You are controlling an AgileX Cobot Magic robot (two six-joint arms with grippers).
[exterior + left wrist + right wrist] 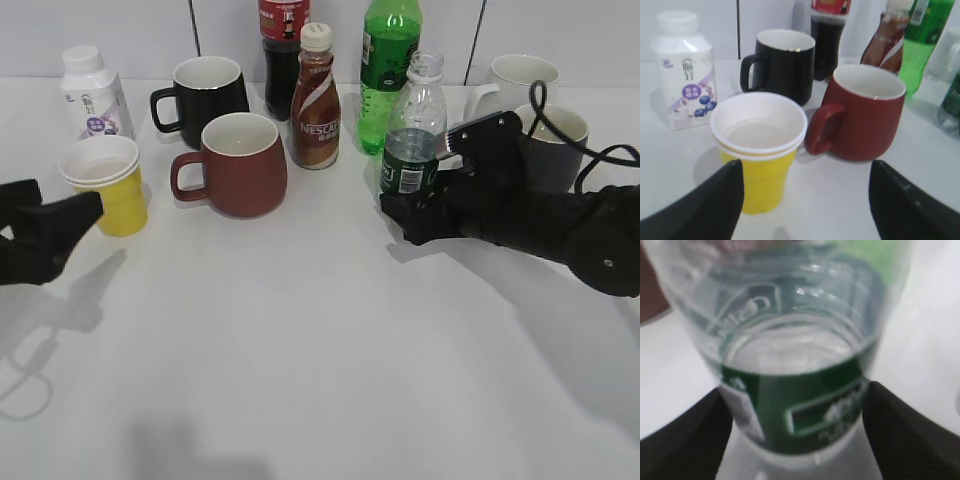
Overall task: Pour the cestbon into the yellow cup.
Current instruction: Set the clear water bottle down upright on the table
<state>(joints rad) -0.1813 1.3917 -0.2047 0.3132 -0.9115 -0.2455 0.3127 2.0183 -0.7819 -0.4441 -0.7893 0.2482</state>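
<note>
Cestbon [411, 140]: clear bottle, uncapped, standing upright on the desk [320, 330] right of centre, just in front of the tall green bottle [388, 60]. Water level sits near the top of its dark green label band. Label print is too blurred in the right wrist view to read.

Right pincer [405, 205]: at the base of the cestbon, a finger on each side of the label band. Right wrist view shows both fingers flanking the bottle wall; whether they already press on it or only bracket it I cannot tell. Bottle not lifted.

Judged step: grasp of the cestbon, before lift. Nothing poured from this bottle yet as far as can be judged. Next move calls for a firm closure on the band, a straight lift clear of the neighbouring bottles, then a carry leftward across the desk past the reddish-brown mug [236, 165] without tipping the open neck.

Yellow cup [108, 182]: far left, well apart from the cestbon, upright, white inside; appears to be two cups nested. Left wrist view suggests a little liquid in it, uncertain.

Left pincer [805, 200]: spread wide, fingers either side of the view, one finger close to the cup's side, holding nothing.

Legible writing: "NESCAFE" on the brown bottle [316, 100]. White carton-bottle [92, 92] carries Chinese characters and blueberry art, not readable. Also present: black mug [205, 95], dark cola-type bottle [283, 45] with red label.
</note>
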